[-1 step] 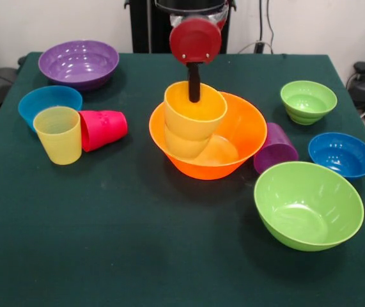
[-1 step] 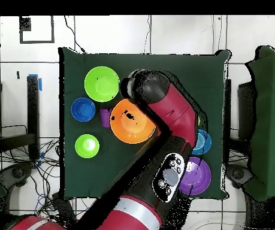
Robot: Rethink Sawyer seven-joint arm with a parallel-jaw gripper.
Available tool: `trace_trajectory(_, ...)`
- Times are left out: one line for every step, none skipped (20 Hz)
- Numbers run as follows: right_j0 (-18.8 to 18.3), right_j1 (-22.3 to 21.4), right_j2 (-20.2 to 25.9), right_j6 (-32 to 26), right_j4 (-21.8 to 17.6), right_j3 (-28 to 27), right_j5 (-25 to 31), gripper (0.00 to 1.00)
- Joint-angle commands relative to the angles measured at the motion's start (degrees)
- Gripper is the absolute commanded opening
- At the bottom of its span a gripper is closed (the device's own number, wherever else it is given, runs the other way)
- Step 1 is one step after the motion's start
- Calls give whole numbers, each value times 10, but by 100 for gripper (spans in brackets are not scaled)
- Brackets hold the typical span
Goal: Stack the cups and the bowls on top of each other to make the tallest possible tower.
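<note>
Hanging over the large orange bowl (image 1: 236, 137) near the middle of the worktop (image 1: 118, 243), the pincer (image 1: 194, 89) had one dark finger (image 1: 194, 82) dipped inside the mouth of the yellow-orange cup (image 1: 195, 112); it pinched the cup's rim. The cup hung in the air above the bowl, so the step in hand looked like seating the first cup on the tower's base. The pale yellow cup (image 1: 58, 134) stood upright near one side edge, touching the red-pink cup (image 1: 102, 129) lying on its side. The purple cup (image 1: 275, 148) lay tipped against the orange bowl. Next, the cup would likely need settling before another piece was fetched.
</note>
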Motion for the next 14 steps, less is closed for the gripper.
trace_trajectory(-6,-16,126,-74,-54,69,-13,0)
trace_trajectory(-8,-20,129,-73,-56,71,-11,0)
trace_trajectory(-9,-24,135,-72,-56,78,-14,0)
trace_trajectory(-10,-27,139,-71,-58,82,-17,0)
trace_trajectory(-11,-30,143,-71,-60,87,-21,0)
trace_trajectory(-13,-32,148,-70,-61,92,-26,0)
trace_trajectory(-14,-35,154,-70,-62,97,-32,0)
trace_trajectory(-16,-36,158,-69,-65,100,-35,0)
trace_trajectory(-18,-37,162,-70,-66,103,-40,0)
trace_trajectory(-19,-36,163,-70,-71,102,-42,0)
trace_trajectory(-26,-34,168,-74,-74,102,-45,0)
trace_trajectory(-30,-32,172,-76,-79,100,-46,0)
trace_trajectory(-36,-28,175,-78,-85,95,-43,0)
trace_trajectory(-42,-24,178,-80,-91,91,-40,0)
